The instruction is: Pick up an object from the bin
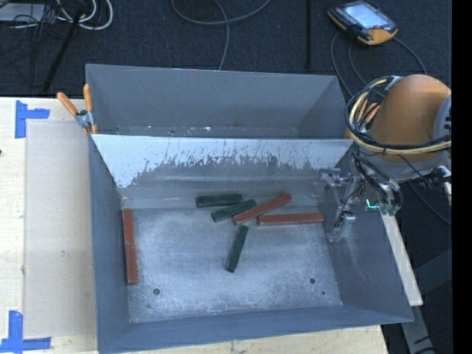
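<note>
- The red bar (pixel 290 218) lies flat on the bin floor, right of the middle, running left to right.
- Its right end points at the hand (pixel 337 223) and sits just beside it; I cannot tell whether they touch.
- The hand hangs low at the right side of the bin (pixel 221 116), close to the right wall. Whether it is spread or pressed together, I cannot tell from here. Nothing shows in its grip.
- A tilted red bar (pixel 262 209) lies just above and left of the first one, its right end raised toward the back wall. Their near ends sit close together.
- A short green bar (pixel 234 212) is tucked against the tilted bar's lower left end.
- Another, the back green bar (pixel 218 200), lies level just behind that.
- A third, the front green bar (pixel 237 248), stands apart toward the front, nearly end-on to the cluster and leaning slightly.
- The left red bar (pixel 130 246) lies well apart, along the foot of the left wall.
- Above the hand, the arm's orange cover (pixel 409 113) and looped cables overhang the bin's right rim.
</note>
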{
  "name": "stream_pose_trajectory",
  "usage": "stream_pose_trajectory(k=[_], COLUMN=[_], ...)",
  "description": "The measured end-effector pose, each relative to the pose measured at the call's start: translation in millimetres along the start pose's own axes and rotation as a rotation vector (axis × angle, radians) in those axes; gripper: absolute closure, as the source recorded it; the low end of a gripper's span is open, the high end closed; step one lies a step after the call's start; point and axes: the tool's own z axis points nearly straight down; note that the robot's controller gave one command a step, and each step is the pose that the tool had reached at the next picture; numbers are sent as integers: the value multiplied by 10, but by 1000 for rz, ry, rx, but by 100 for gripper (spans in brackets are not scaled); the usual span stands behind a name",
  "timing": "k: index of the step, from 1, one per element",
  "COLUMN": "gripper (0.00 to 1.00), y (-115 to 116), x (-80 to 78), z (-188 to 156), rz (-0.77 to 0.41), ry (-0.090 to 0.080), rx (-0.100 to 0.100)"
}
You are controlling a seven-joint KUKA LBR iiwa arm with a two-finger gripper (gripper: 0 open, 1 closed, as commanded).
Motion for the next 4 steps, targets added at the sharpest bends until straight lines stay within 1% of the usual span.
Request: stream_pose_trajectory(k=[1,2,3,4], gripper=[0,0,0,100], y=[4,226,338,491], x=[-18,-143,-231,-284], z=[-46,329,759,819], rz=[-3,67,-30,41], ry=[-7,-14,-8,-17], rx=[1,2,1,2])
